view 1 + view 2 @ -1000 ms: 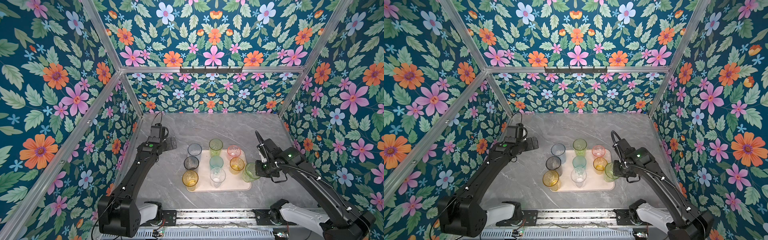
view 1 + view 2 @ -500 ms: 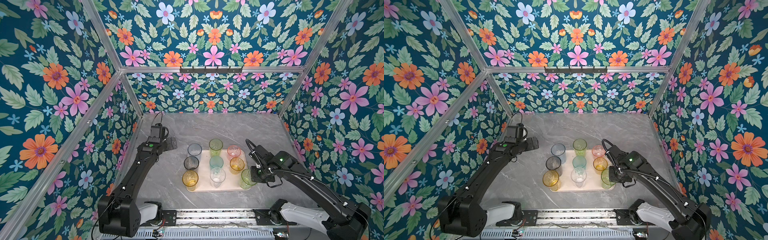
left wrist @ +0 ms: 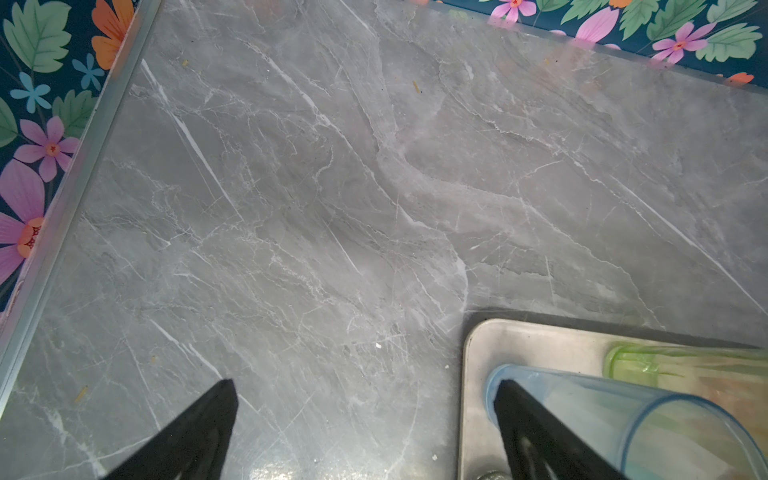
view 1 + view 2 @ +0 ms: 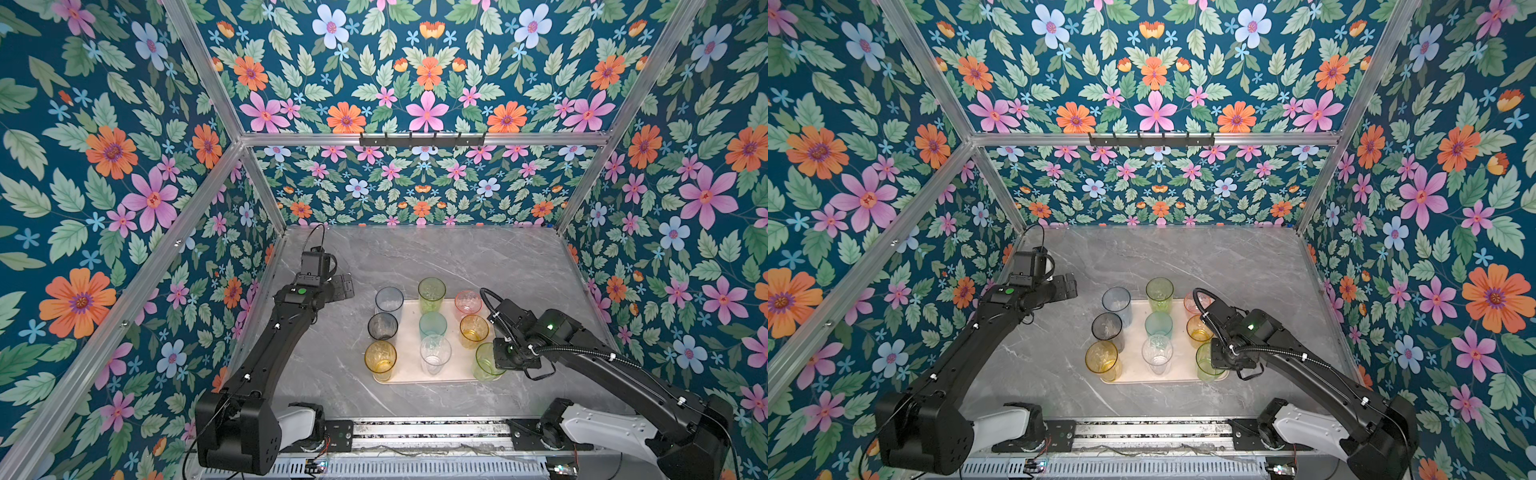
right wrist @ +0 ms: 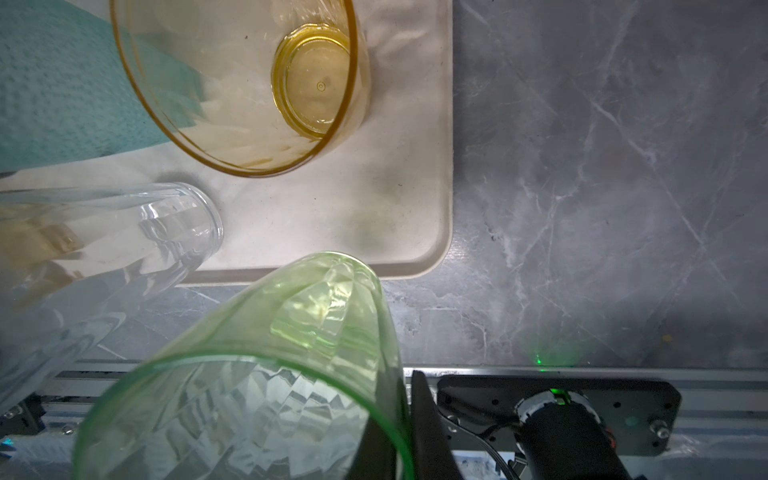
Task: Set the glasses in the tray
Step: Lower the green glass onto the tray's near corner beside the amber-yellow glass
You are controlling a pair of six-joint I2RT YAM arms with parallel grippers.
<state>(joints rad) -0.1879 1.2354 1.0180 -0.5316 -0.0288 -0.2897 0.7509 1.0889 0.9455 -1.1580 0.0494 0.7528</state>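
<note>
Tightly, right fingers pinch a faceted, translucent green tumbler.

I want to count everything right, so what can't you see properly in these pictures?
- Near green tumbler: whether its base touches the tray; too small in both top views, and the right gripper clamped on its rim hides one side.
- Pink tumbler: partly behind the right arm's cable in a top view.
- Blue tumbler: cut off by the left wrist view's edge, behind one finger of the open left gripper.
</note>
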